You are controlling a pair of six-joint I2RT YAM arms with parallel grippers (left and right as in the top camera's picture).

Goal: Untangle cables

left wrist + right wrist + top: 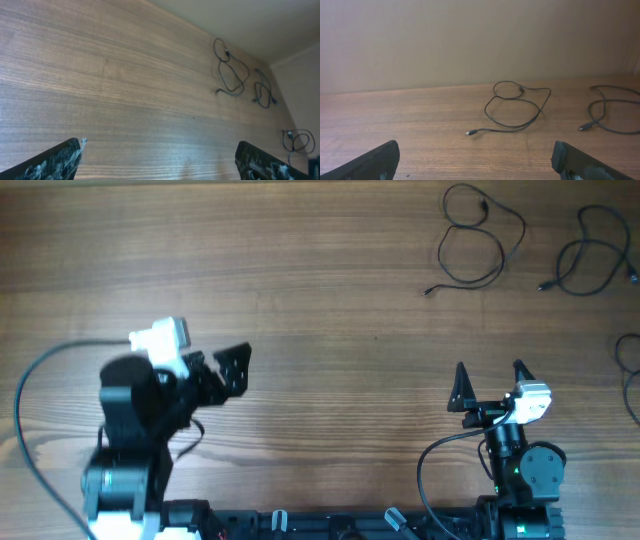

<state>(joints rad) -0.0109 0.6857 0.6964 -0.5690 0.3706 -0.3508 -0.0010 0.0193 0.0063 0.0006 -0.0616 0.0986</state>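
Three separate black cables lie at the table's far right. The first cable (470,227) is a loose loop, also seen in the left wrist view (228,54) and the right wrist view (515,129). The second cable (590,242) lies to its right and shows in the left wrist view (262,90) and the right wrist view (583,128). The third cable (628,360) is cut off by the right edge. My left gripper (232,370) (160,160) is open and empty over bare wood at the left. My right gripper (489,370) (475,160) is open and empty, well short of the cables.
The wooden table (330,300) spreads between the arms and the cables. The arm bases and their own black cables sit along the front edge (300,525). A plain wall stands behind the table in the right wrist view (470,40).
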